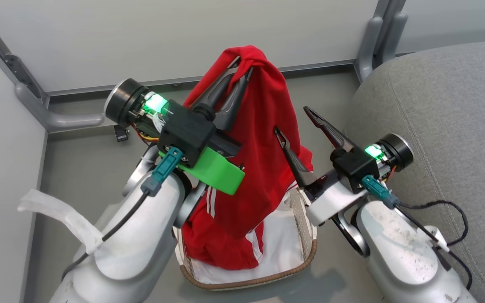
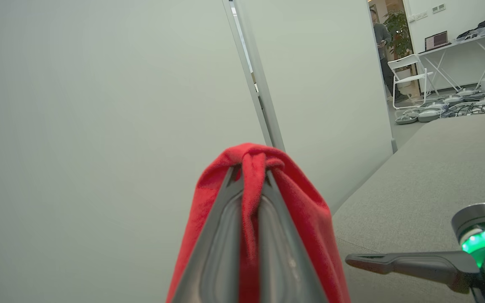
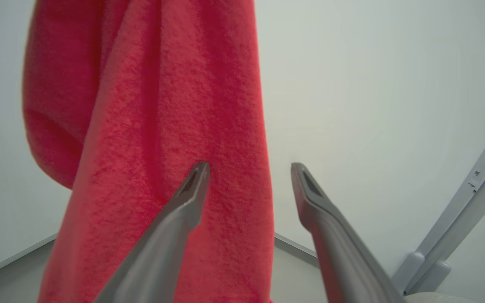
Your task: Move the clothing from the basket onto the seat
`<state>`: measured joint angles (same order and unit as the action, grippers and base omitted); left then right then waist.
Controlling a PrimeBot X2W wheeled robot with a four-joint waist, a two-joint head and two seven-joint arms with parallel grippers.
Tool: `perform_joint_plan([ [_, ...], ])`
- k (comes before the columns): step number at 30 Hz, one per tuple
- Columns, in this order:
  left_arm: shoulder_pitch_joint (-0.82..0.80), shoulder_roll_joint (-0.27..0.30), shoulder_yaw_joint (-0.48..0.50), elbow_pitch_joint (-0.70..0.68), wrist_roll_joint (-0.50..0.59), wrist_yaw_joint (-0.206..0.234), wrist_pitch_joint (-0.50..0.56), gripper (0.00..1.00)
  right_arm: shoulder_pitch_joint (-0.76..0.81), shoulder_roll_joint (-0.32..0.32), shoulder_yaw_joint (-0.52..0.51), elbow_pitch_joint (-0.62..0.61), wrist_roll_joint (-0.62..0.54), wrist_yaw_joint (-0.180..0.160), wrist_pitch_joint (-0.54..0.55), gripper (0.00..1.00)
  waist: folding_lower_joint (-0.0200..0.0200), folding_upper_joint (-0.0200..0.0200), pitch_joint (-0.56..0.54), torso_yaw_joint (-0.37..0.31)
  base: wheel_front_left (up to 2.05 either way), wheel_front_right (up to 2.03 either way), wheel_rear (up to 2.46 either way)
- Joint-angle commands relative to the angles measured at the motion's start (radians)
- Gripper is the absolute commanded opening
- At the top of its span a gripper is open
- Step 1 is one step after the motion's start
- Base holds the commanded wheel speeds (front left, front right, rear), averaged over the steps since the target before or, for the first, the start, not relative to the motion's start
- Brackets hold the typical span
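Note:
My left gripper (image 1: 242, 67) is shut on the top fold of the red clothing (image 1: 263, 139), which hangs down from it in a long drape; its lower end with white stripes still rests in the cream basket (image 1: 305, 261) on the floor. In the left wrist view the red clothing (image 2: 310, 210) is bunched between my left gripper's (image 2: 253, 168) tips. My right gripper (image 1: 294, 120) stands open just right of the hanging cloth, holding nothing. In the right wrist view my right gripper (image 3: 249, 166) has its left finger in front of the clothing (image 3: 162, 118). The grey seat (image 1: 444, 113) lies to the right.
A white sheet (image 1: 280, 240) lines the basket. Pale partition walls with grey metal posts (image 1: 373, 42) close off the back and left. Black cable (image 1: 453, 214) trails from my right arm over the seat edge. Beyond the seat (image 2: 436, 168) a person (image 2: 383, 46) stands by a white chair and tables.

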<state>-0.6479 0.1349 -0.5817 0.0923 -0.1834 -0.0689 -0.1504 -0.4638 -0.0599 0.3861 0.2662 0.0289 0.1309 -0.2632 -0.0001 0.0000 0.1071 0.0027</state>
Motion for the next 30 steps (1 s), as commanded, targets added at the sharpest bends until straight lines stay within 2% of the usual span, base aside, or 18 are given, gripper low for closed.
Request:
perform_joint_plan([
  [1,-0.013,-0.005,-0.009,-0.016,0.003,0.002,0.005,0.0,-0.043,-0.039,0.054,0.036,0.046,0.0,-0.002,1.0,0.0001,0.0,-0.003,0.007,0.0,0.0,0.0],
  [10,0.019,-0.006,-0.049,-0.052,-0.003,-0.005,0.024,0.0,-0.211,-0.214,0.406,0.121,0.295,-0.001,-0.002,1.0,0.0001,0.0,-0.015,0.028,0.0,0.0,0.0],
  [16,0.025,-0.006,-0.065,-0.068,-0.009,-0.006,0.032,0.0,-0.29,-0.257,0.603,0.162,0.406,-0.001,-0.002,1.0,0.0001,0.0,-0.022,0.036,0.0,0.0,0.0],
  [17,0.027,-0.007,-0.068,-0.071,-0.011,-0.006,0.032,0.0,-0.297,-0.255,0.624,0.172,0.417,-0.001,-0.002,0.93,0.0001,0.0,-0.023,0.037,0.0,0.0,0.0],
  [18,0.029,-0.008,-0.072,-0.074,-0.012,-0.006,0.032,0.0,-0.307,-0.25,0.644,0.182,0.429,-0.001,-0.002,0.68,0.0001,0.0,-0.024,0.039,0.0,0.0,0.0],
  [19,0.031,-0.008,-0.074,-0.077,-0.012,-0.006,0.034,0.0,-0.313,-0.242,0.655,0.192,0.44,-0.001,-0.002,0.48,0.0001,0.0,-0.025,0.04,0.0,0.0,0.0],
  [20,0.032,-0.008,-0.076,-0.079,-0.014,-0.007,0.035,0.0,-0.316,-0.233,0.664,0.201,0.449,-0.001,-0.002,0.4,0.0001,0.0,-0.026,0.042,0.0,0.0,0.0],
  [23,0.04,0.0,-0.071,-0.075,-0.023,0.0,0.04,0.0,-0.317,-0.214,0.667,0.216,0.464,-0.001,-0.002,0.0,0.0001,0.0,-0.027,0.046,0.0,0.0,0.0],
  [26,0.054,0.009,-0.06,-0.064,-0.036,0.011,0.042,0.0,-0.309,-0.206,0.639,0.221,0.463,-0.001,-0.002,0.0,0.0001,0.0,-0.027,0.049,0.0,0.0,0.0],
  [30,0.088,0.028,-0.038,-0.035,-0.058,0.024,0.036,0.0,-0.284,-0.198,0.551,0.221,0.441,-0.001,-0.002,0.0,0.0001,0.0,-0.026,0.046,0.0,0.0,0.0],
])
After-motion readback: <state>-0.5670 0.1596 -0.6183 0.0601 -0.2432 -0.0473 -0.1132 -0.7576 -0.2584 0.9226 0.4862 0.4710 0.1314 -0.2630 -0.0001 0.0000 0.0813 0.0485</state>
